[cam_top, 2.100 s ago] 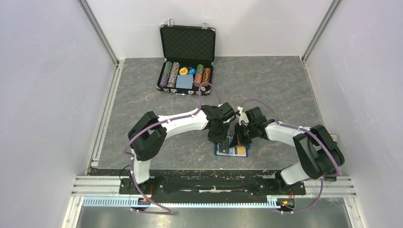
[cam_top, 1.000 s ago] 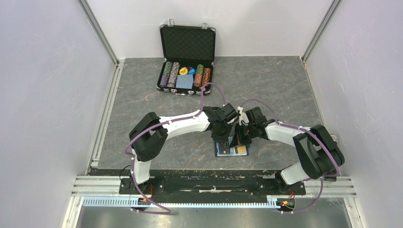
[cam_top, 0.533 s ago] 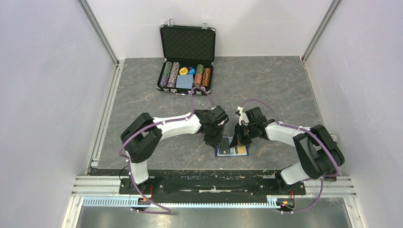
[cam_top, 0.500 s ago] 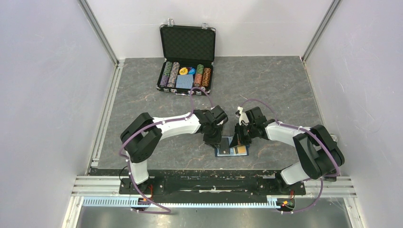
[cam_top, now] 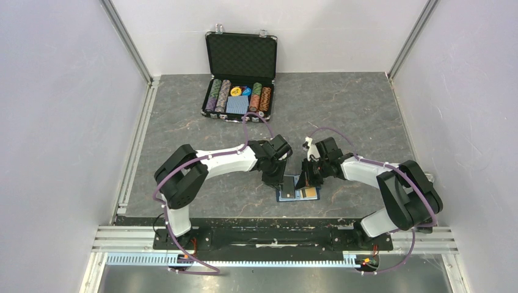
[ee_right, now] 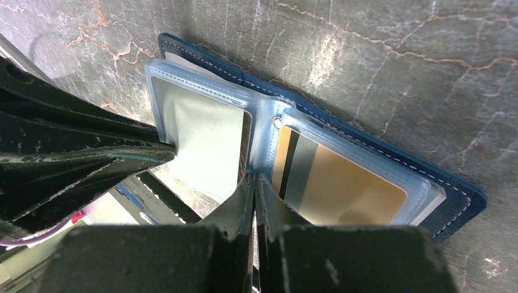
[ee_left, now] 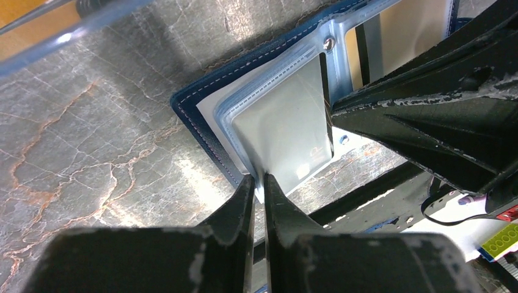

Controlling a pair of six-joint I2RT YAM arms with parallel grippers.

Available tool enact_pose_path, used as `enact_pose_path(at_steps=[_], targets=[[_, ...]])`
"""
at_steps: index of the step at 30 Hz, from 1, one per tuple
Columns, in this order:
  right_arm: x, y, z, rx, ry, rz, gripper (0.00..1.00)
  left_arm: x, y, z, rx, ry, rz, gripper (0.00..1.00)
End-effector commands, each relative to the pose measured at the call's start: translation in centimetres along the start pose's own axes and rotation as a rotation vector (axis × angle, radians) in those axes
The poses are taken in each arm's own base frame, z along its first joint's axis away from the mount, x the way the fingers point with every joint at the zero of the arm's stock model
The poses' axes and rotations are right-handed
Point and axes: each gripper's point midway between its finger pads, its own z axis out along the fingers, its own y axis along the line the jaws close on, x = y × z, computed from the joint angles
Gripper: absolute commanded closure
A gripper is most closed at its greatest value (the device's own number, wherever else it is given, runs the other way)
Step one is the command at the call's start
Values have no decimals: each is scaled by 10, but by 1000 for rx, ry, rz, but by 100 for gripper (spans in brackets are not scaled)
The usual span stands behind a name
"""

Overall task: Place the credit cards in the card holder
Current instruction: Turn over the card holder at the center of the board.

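Observation:
The navy card holder [cam_top: 297, 190] lies open on the table between both arms. Its left clear pocket holds a glossy grey credit card [ee_left: 287, 122], and its right pocket holds a gold credit card [ee_right: 348, 189] with a dark stripe. My left gripper [ee_left: 258, 178] has its fingers pinched on the near corner of the grey card, at the pocket's edge. My right gripper [ee_right: 255, 177] is shut, with its tips pressed on the hinge between the two pockets and nothing between its fingers. In the overhead view both grippers hide much of the holder.
An open black chip briefcase [cam_top: 239, 91] with poker chips and a blue deck stands at the back. A clear plastic tray edge [ee_left: 61, 36] shows beyond the holder. The black base rail [cam_top: 269, 235] runs just below the holder.
My left gripper closed on the grey card's corner. The right gripper stayed put on the hinge.

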Motion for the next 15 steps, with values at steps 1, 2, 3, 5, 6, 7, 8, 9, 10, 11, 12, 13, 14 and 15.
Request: enact_pose_path(at_steps=[1, 2, 3, 5, 6, 7, 8, 9, 10, 11, 12, 13, 14, 15], targets=[[1, -5, 0, 28, -6, -12, 100, -15, -23, -15, 73, -57, 11, 89], [1, -6, 0, 29, -5, -11, 100, -15, -24, -16, 74, -58, 15, 90], [1, -6, 0, 28, -6, -11, 100, -15, -24, -16, 75, -60, 17, 90], [1, -5, 0, 27, -6, -12, 100, -16, -26, -17, 82, -60, 20, 91], [1, -5, 0, 28, -5, -11, 100, -16, -28, -17, 87, -60, 26, 91], [1, -5, 0, 28, -5, -12, 100, -17, -30, -18, 91, -62, 28, 91], [1, -5, 0, 28, -6, -11, 100, -18, -33, -19, 98, -65, 35, 90], [1, -5, 0, 28, -8, -12, 100, -20, -35, -21, 103, -69, 40, 90], [1, -5, 0, 29, -7, -11, 100, -21, -38, -22, 110, -74, 46, 89], [1, -5, 0, 29, -6, -11, 100, -23, -41, -24, 116, -80, 50, 88], [0, -5, 0, 29, -9, -10, 100, -24, -43, -26, 121, -86, 54, 88], [1, -5, 0, 29, -8, -12, 100, -25, -45, -28, 123, -89, 59, 87], [0, -5, 0, 28, -7, -10, 100, -27, -46, -30, 122, -96, 66, 86], [1, -5, 0, 29, -6, -9, 100, -28, -47, -32, 119, -101, 74, 85]])
